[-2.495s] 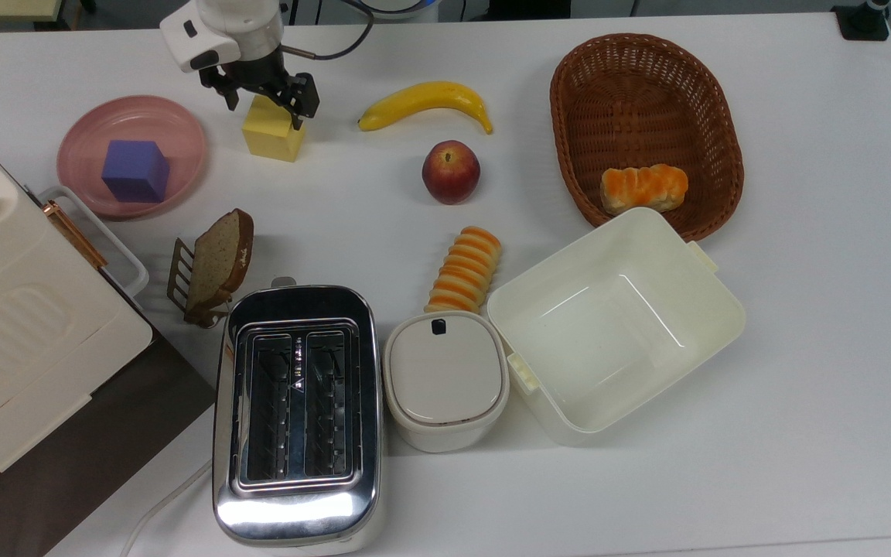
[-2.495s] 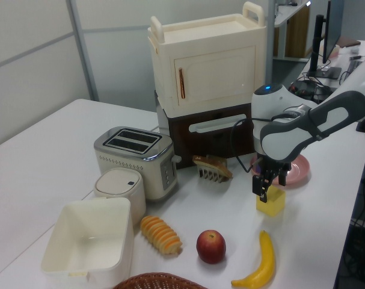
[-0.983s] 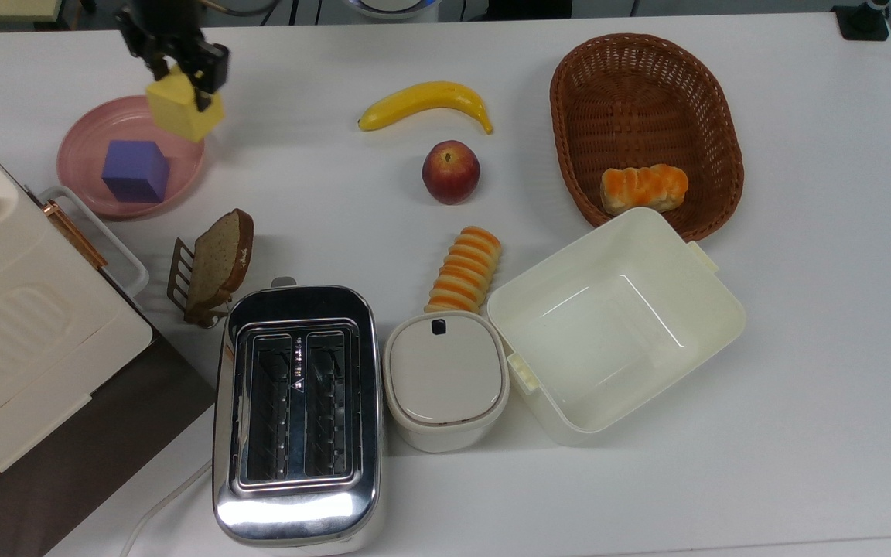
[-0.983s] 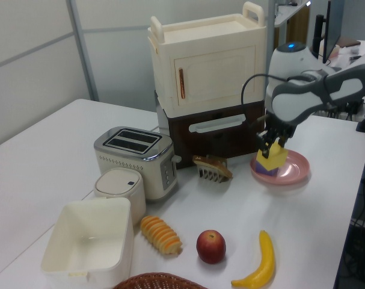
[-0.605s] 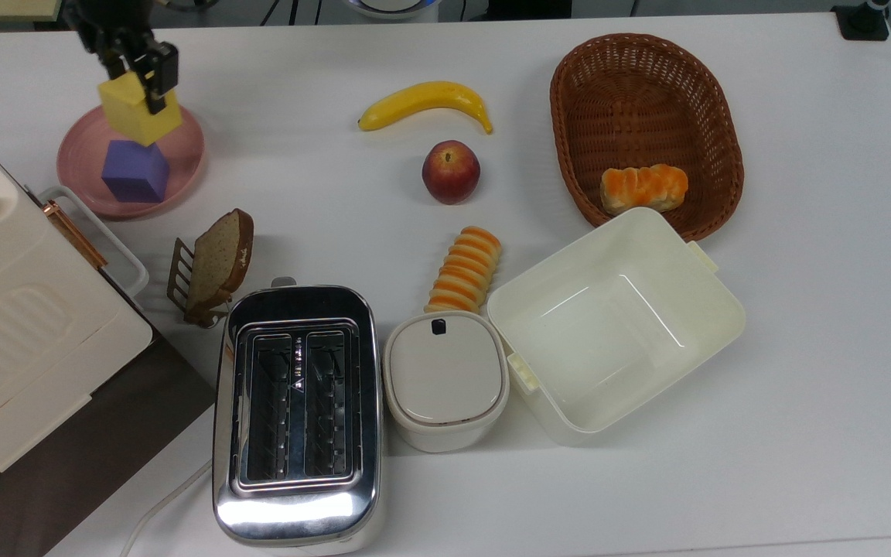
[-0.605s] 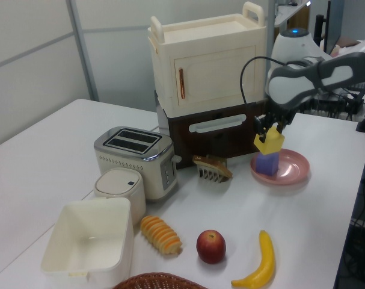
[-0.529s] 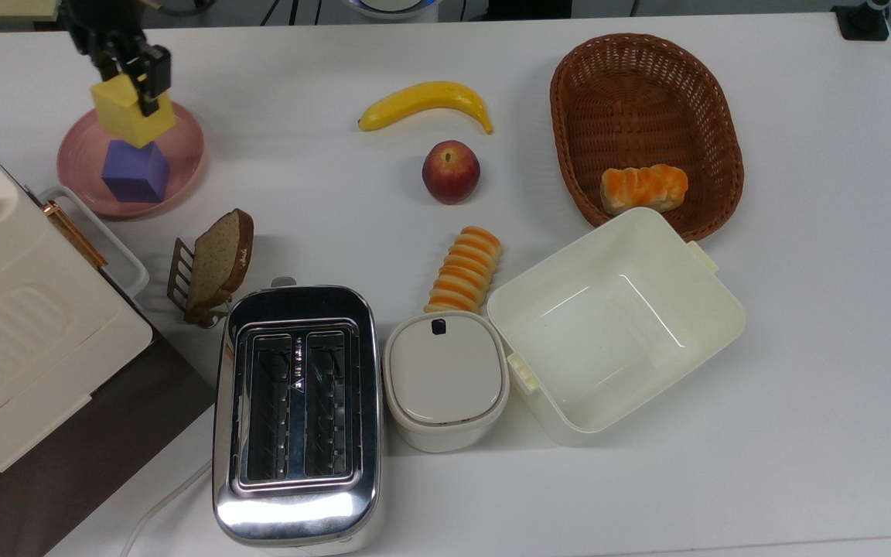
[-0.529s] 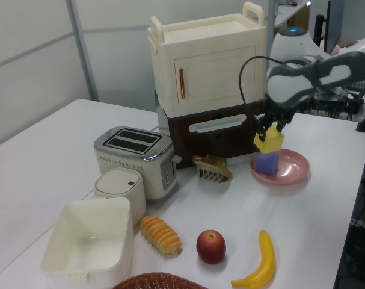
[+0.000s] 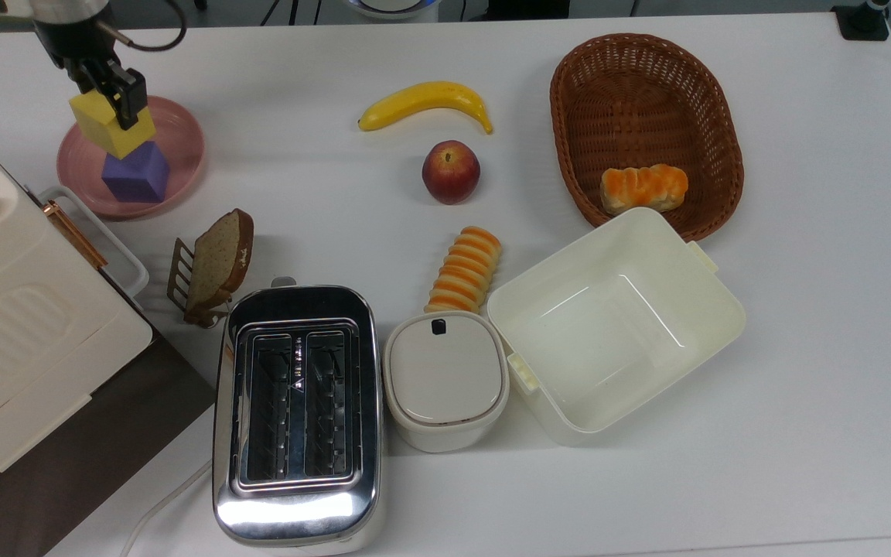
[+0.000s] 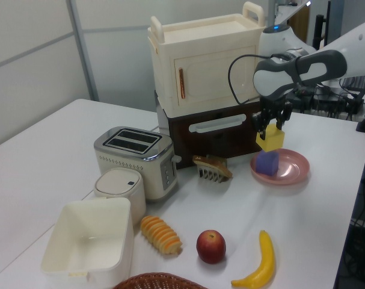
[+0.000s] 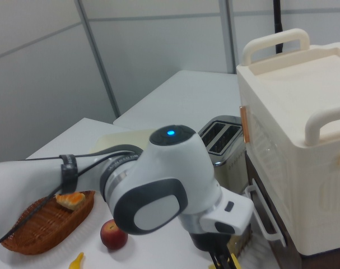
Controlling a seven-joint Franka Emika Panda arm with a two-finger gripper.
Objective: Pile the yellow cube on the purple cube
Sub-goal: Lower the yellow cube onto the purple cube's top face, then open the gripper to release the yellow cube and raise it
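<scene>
my claw (image 9: 109,91) clamped on the yellow cube (image 9: 103,124), held in the air | purple cube (image 9: 134,173) just below my claw on the pink plate (image 9: 182,139) | banana (image 9: 425,104), apple (image 9: 451,171) well off toward the top view's right on the desk (image 9: 801,309)

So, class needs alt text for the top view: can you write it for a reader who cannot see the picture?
A robot claw holds the yellow cube just above the purple cube, which sits on a pink plate at the top view's upper left. Across the white table lie a banana, apple, basket and toaster.
</scene>
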